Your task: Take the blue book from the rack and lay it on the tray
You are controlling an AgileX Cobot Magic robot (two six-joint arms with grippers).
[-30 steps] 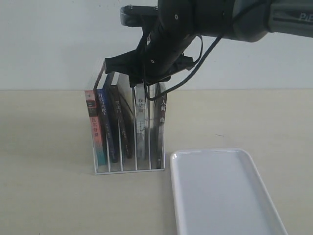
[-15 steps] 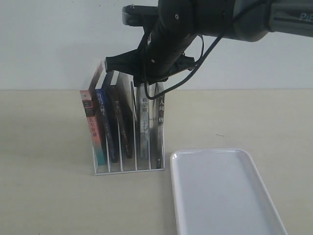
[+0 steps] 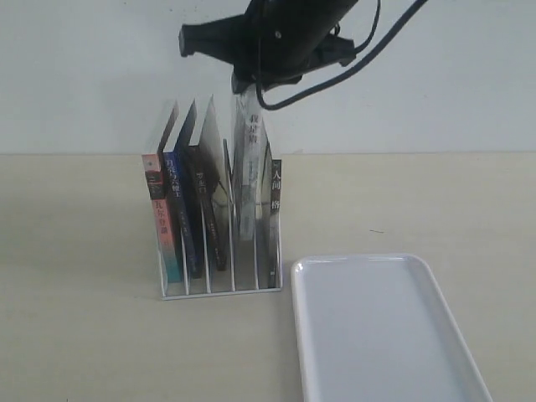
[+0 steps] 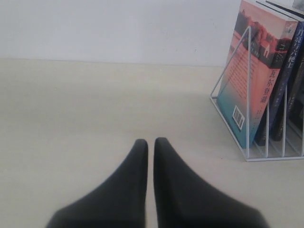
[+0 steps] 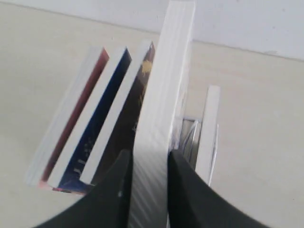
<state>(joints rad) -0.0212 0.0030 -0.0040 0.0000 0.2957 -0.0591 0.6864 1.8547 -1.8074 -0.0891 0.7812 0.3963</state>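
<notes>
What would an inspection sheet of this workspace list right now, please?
Surface: pale table, clean.
Job's things: blue book stands in the rack, second slot from the left in the exterior view, not held; tray beside the rack, bare.
Clutter: pale-spined book sits higher than the others, partly out of the rack; pink-and-teal book and black-spined books in their slots.
Grippers: right gripper shut on the pale-spined book's top; left gripper shut, holding nothing, beside the rack.
Cables: black cable loops from the right arm, clear of the books.
Surroundings: plain white wall.
</notes>
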